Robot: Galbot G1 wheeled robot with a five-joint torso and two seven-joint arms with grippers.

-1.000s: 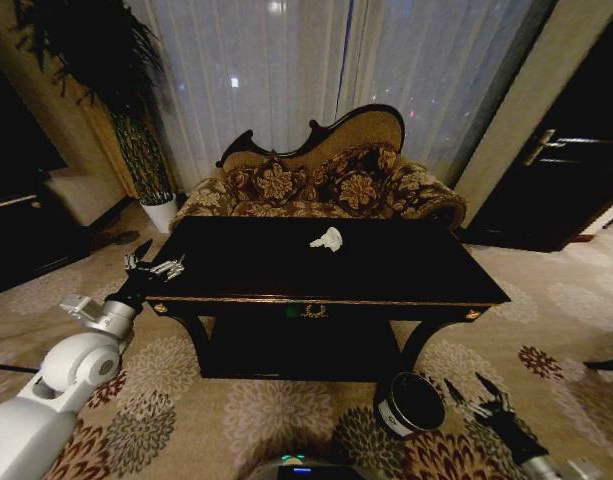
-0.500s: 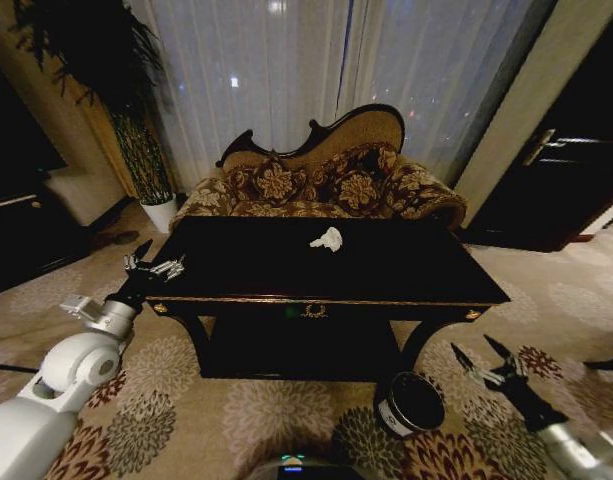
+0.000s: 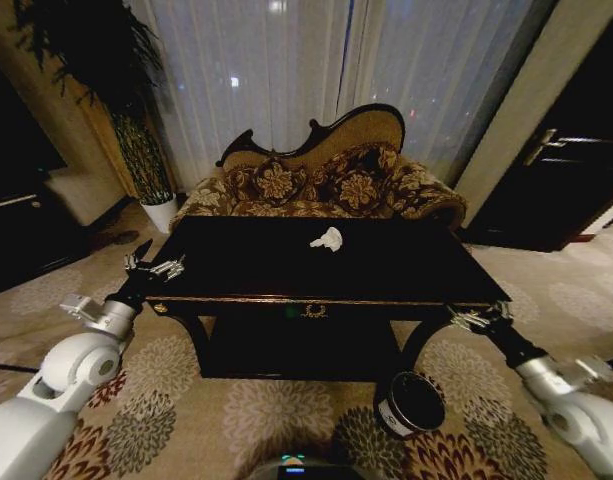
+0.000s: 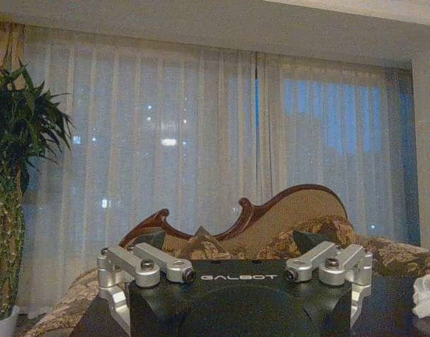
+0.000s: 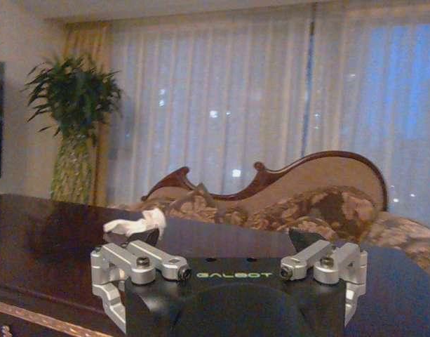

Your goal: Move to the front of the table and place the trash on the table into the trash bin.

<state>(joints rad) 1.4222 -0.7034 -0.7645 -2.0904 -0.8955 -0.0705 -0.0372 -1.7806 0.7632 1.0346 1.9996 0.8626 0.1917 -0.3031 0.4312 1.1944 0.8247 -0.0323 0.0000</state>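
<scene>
Before table (image 3: 386,290), parked; paper wad (image 3: 327,238) at twelve o'clock unpicked, bin (image 3: 410,402) at five; left gripper (image 3: 154,266), right gripper (image 3: 478,318) spread, empty.

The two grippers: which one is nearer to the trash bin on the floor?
The right gripper, at the table's front right corner, is nearer: the trash bin stands on the carpet just below it. The left gripper is at the front left corner.

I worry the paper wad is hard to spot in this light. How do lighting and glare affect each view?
Head view: dim room, the white paper wad stands out against the glossy black table. Right wrist view: brighter, curtains backlit, wad clear. Left wrist view: curtains glow, wad cut off at the picture's edge.
</scene>
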